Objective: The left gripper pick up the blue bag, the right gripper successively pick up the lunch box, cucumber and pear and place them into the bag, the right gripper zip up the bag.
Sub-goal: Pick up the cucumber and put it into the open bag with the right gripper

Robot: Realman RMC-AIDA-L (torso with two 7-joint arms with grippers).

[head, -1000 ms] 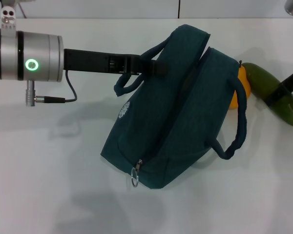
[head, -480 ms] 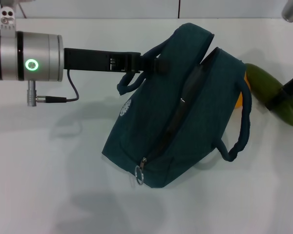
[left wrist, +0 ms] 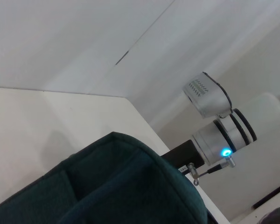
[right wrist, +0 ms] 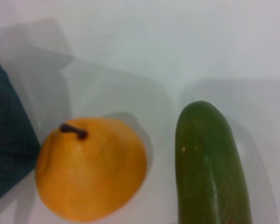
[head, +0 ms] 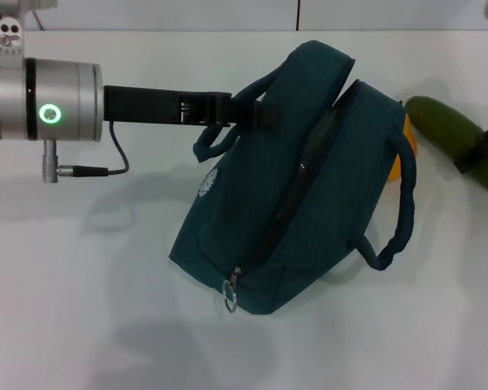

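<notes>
Item: blue bag [head: 301, 183], held up by one loop handle in the clenched left gripper [head: 242, 109], its arm reaching in level from the robot's left. Since a second ago the bag has tilted slightly and its top seam has gaped wider; the zip ring [head: 229, 297] has slid a little lower toward the front. The mouth looks readier for loading.

Item: right gripper [head: 481, 150], at the far right edge of the head view, over the cucumber [head: 451, 130]; finger state cannot be told. It has drawn off toward the edge in the last second, and the cucumber with it, which suggests the cucumber is the piece in hand, though that is a guess.

Item: pear [right wrist: 91, 165], orange-yellow, lying just beside the bag's far side and near the cucumber's end, apart from it; now mostly hidden behind the bag from above.

Item: lunch box, not visible; possibly already inside the bag.

Surface: plain white table [head: 81, 309], matte, soft shadows.

Room: pale wall panels with a thin dark seam [head: 298, 15] behind
</notes>
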